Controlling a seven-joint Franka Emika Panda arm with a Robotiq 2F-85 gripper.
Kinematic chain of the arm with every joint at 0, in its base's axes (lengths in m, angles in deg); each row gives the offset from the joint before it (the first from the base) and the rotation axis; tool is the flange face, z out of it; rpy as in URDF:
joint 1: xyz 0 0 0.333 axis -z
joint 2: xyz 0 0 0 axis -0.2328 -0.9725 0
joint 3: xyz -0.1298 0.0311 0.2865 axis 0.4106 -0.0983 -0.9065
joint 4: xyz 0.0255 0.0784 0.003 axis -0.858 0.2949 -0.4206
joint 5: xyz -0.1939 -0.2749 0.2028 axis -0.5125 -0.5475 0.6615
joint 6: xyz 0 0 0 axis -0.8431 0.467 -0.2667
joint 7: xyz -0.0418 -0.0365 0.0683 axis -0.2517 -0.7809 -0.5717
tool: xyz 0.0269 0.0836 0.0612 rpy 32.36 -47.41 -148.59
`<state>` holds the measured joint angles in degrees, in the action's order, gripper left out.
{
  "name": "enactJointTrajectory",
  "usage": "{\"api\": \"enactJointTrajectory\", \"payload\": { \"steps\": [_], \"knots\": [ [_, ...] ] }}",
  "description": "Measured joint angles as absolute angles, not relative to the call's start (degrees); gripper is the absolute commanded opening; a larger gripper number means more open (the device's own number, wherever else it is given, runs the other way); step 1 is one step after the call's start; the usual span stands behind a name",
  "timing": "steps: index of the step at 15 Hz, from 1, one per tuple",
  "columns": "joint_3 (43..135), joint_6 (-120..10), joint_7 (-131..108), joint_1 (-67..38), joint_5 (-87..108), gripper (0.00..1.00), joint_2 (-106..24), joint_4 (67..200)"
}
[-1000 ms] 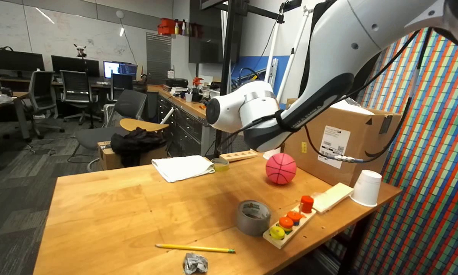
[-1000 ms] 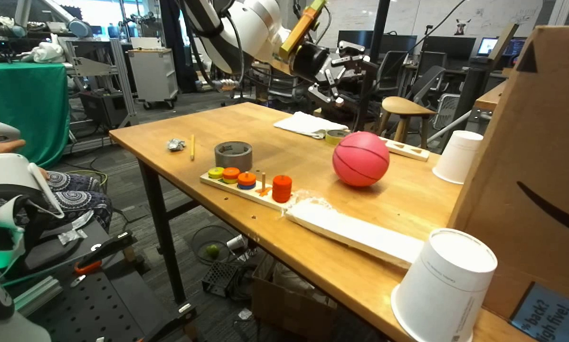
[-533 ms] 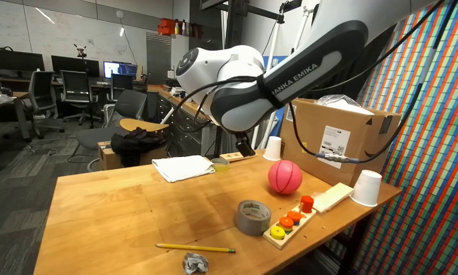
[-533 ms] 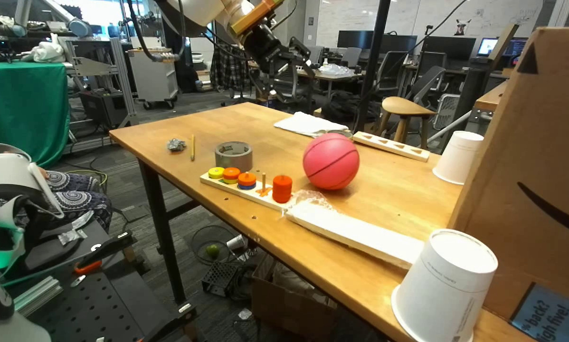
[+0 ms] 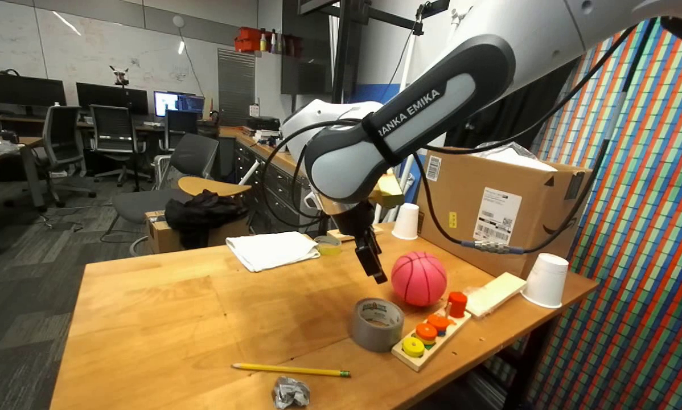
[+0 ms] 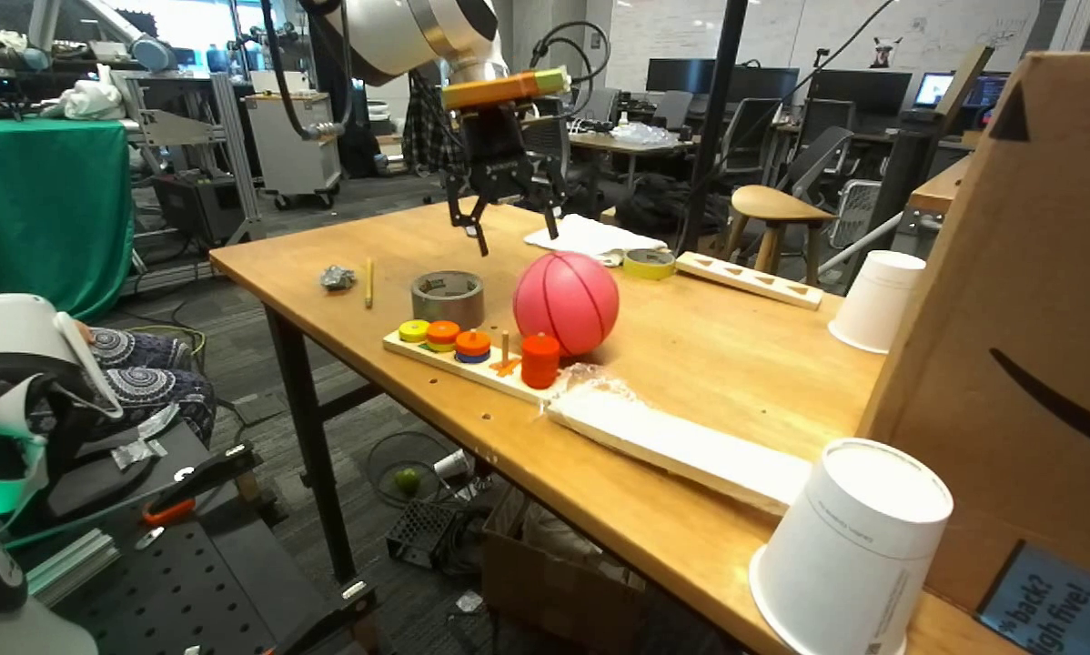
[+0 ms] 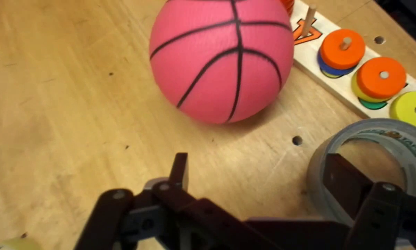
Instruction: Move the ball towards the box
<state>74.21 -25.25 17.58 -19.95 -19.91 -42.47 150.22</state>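
Closer to the duct-tape roll (image 6: 449,312) comes the pink basketball (image 6: 566,303)! Down drops the Robotiq gripper (image 6: 519,244), jaws spread wide, near that roll; cardboard box (image 6: 1000,300) well away from it.

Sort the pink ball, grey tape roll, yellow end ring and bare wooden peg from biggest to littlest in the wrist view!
1. Pink ball
2. Grey tape roll
3. Yellow end ring
4. Bare wooden peg
One and two look fairly close: both get cut off, and nearness could fool us.
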Motion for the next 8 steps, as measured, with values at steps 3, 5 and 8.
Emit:
{"api": "enactJointTrajectory", "payload": {
  "steps": [3, 5, 8],
  "knots": [
    [75.41, -22.83, 20.91, -19.09, -15.98, 1.00, -44.57, 150.14],
    [75.66, -21.74, 22.66, -18.87, -15.09, 1.00, -45.49, 149.94],
    [76.07, -21.68, 24.42, -18.98, -19.52, 1.00, -45.78, 150.22]
  ]
}}
